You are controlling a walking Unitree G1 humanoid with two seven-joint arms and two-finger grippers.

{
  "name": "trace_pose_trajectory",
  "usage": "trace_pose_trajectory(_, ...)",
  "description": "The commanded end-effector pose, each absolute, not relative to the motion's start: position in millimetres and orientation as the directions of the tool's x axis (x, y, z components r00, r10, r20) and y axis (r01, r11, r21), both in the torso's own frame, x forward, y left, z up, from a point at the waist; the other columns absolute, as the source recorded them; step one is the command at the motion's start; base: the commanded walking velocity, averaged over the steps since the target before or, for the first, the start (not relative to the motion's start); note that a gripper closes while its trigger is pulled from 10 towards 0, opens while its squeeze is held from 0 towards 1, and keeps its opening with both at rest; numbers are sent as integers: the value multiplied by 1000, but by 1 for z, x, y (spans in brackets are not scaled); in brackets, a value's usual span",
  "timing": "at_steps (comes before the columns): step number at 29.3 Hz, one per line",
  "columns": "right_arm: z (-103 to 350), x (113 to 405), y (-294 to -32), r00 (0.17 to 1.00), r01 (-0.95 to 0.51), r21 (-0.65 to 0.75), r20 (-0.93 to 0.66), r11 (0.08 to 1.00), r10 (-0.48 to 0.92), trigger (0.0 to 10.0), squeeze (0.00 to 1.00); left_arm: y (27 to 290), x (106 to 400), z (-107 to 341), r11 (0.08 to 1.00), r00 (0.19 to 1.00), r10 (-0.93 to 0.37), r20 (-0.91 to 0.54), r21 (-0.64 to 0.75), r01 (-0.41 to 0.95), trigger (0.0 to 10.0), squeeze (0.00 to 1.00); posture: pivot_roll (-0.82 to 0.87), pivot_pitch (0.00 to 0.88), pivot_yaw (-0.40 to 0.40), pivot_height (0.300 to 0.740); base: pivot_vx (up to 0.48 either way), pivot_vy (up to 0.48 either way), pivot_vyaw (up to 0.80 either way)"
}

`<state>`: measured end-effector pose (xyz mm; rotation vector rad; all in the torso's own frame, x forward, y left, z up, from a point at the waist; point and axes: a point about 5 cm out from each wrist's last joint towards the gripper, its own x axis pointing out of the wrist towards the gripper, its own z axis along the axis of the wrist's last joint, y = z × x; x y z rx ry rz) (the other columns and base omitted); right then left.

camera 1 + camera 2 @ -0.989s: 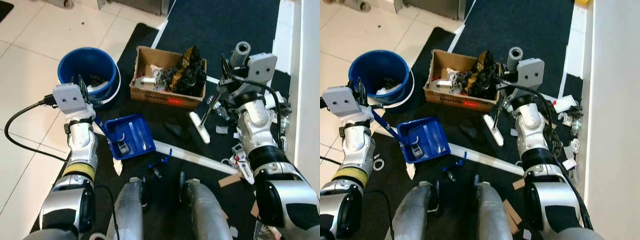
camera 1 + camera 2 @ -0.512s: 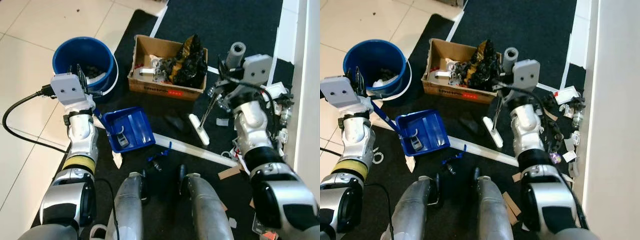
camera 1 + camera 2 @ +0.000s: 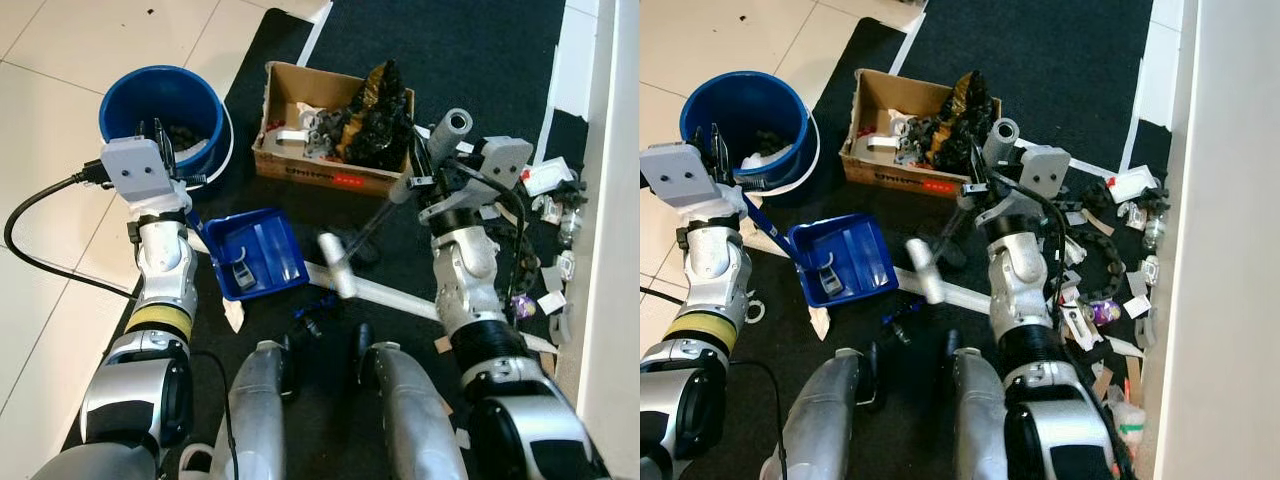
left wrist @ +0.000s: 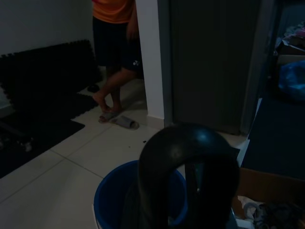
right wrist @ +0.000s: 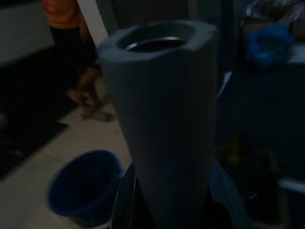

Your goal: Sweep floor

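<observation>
A blue dustpan [image 3: 258, 252] is kept flat on the dark mat [image 3: 420, 60] by its handle, which is gripped in the left tool [image 3: 165, 180], closed on it, just beside the blue bucket [image 3: 165, 105]. A brush [image 3: 337, 262] w/ grey handle is held in the right tool [image 3: 432, 178], also closed on it. The handle's long axis runs approx. from the right tool down-left to the white head, which lies just right of the pan's open edge. Paper scraps [image 3: 552, 270] by the wall are well apart, nearer to the right arm. A cardboard box [image 3: 335, 140] stands beyond.
</observation>
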<state>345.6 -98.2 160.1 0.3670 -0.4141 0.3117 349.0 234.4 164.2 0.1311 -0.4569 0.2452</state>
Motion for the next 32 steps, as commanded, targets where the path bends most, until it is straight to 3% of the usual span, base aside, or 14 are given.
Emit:
trace_pose_trajectory(1,158,342,-102,873,-355,315,448,880,192,10000,0,227,348,154,968,891,174,418,93,-233,10000,0,39,426,-143,740,0,0,0)
trace_pose_trajectory(7,170,348,-128,867,-295,238,473,925,155,10000,0,222,350,154,973,896,160,415,87,-215,10000,0,49,396,-132,740,0,0,0)
trace_pose_trajectory(20,207,361,-191,852,-108,85,520,991,48,10000,0,213,346,147,998,915,61,399,5,-69,10000,0,115,220,-88,740,0,0,0)
trace_pose_trajectory(32,199,373,-199,907,-25,63,421,998,-4,10000,0,216,347,141,999,933,39,357,-21,-34,10000,0,150,120,-87,740,0,0,0)
